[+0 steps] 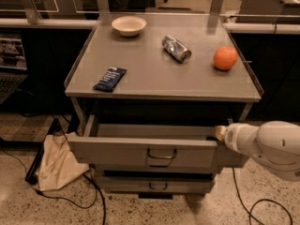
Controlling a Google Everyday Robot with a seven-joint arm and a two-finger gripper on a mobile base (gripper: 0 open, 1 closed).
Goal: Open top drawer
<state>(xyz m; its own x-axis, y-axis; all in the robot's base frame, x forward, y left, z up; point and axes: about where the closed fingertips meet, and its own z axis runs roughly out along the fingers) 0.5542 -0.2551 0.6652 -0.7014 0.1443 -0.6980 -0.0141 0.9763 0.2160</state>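
Top drawer (117, 151) of a grey metal cabinet stands partly pulled out beneath the cabinet top (154, 86), its dark loop handle (161, 154) at centre front. The robot's gripper (220, 132), at the end of a white arm (269, 146), sits at the drawer's upper right corner; whether it is wide or closed cannot be told. Above lie a bowl (129, 25), a can (176, 48), an orange (225, 58) and a blue packet (110, 78).

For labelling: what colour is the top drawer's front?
Top drawer front: grey, camera view; the gripper sits at its right end.
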